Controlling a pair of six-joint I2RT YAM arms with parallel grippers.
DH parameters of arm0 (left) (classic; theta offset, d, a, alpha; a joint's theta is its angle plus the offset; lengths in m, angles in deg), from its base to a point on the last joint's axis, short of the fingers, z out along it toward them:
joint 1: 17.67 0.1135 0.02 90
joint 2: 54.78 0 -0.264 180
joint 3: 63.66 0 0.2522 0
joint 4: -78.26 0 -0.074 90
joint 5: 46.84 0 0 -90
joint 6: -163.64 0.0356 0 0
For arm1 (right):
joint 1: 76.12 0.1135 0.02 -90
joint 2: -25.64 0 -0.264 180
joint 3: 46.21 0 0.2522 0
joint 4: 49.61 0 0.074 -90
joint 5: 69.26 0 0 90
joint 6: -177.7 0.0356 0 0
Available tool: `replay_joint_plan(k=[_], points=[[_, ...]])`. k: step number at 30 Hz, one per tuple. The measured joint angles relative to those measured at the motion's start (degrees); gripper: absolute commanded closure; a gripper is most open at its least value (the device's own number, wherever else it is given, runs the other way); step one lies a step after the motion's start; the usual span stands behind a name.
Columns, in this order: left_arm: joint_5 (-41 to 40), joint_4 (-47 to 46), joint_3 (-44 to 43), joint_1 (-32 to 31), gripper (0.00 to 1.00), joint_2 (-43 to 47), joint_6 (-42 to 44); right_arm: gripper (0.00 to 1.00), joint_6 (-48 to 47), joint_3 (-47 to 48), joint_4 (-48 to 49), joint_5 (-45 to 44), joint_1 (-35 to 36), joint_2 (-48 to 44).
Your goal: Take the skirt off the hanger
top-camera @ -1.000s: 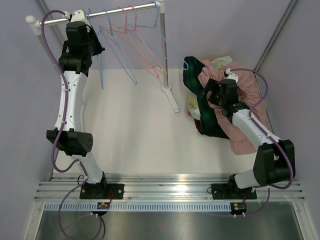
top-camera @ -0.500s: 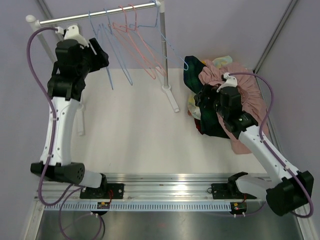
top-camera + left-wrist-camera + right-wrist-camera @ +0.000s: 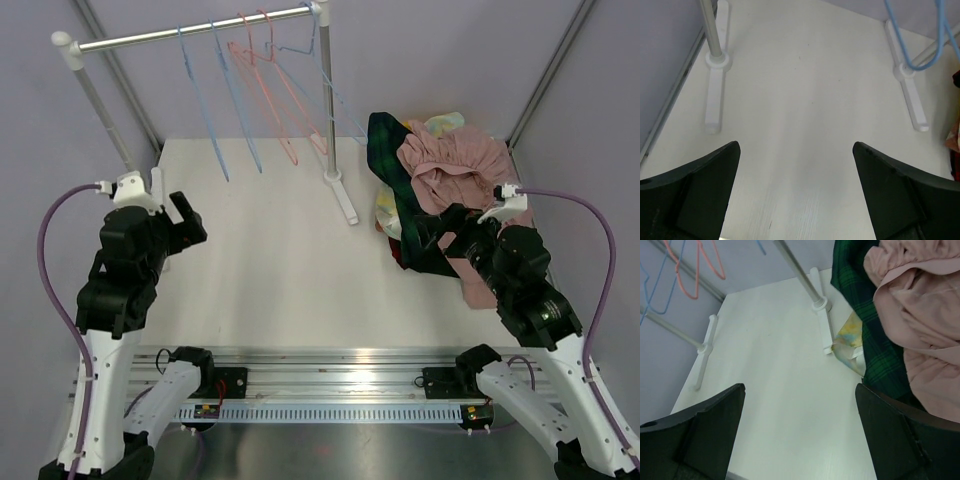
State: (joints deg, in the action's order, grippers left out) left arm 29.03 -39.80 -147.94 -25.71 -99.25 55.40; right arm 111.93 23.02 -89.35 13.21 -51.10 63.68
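Fingers [image 3: 700, 195] spread all the way on both grippers, nothing held in either one.
Skirt [image 3: 455, 160] (the pink gathered piece, far as I can tell) is off the hangers, lying on a heap of garments at the table's [image 3: 280, 270] right side, with a green plaid one [image 3: 400, 200] and a yellow print one [image 3: 850, 335]. Left gripper [image 3: 795, 150] and right gripper [image 3: 800, 390] hover above the tabletop, the right one near the heap. Rail [image 3: 130, 41] carries five wire hangers by my count: three blue [image 3: 205, 110], two pink [image 3: 288, 155].
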Motion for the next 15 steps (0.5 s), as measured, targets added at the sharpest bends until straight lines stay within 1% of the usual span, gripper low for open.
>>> replay_joint_plan(k=[4,6,10,15], points=[[1.6,1.3,6.6,0.0,0.01,5.6,-0.8,0.01,3.1,-2.1,-1.3,6.8,0.0,-3.2],[2.8,1.5,8.4,0.0,0.01,7.8,-1.4,0.00,4.6,-4.1,-1.0,9.4,0.0,-5.4],[4.5,0.8,8.9,0.0,0.01,10.2,-2.3,0.01,6.4,-6.2,-0.9,11.3,0.1,-7.5],[5.9,-0.3,8.5,0.0,0.01,9.8,-2.2,0.01,7.0,-7.7,-0.7,11.3,0.1,-7.6]])
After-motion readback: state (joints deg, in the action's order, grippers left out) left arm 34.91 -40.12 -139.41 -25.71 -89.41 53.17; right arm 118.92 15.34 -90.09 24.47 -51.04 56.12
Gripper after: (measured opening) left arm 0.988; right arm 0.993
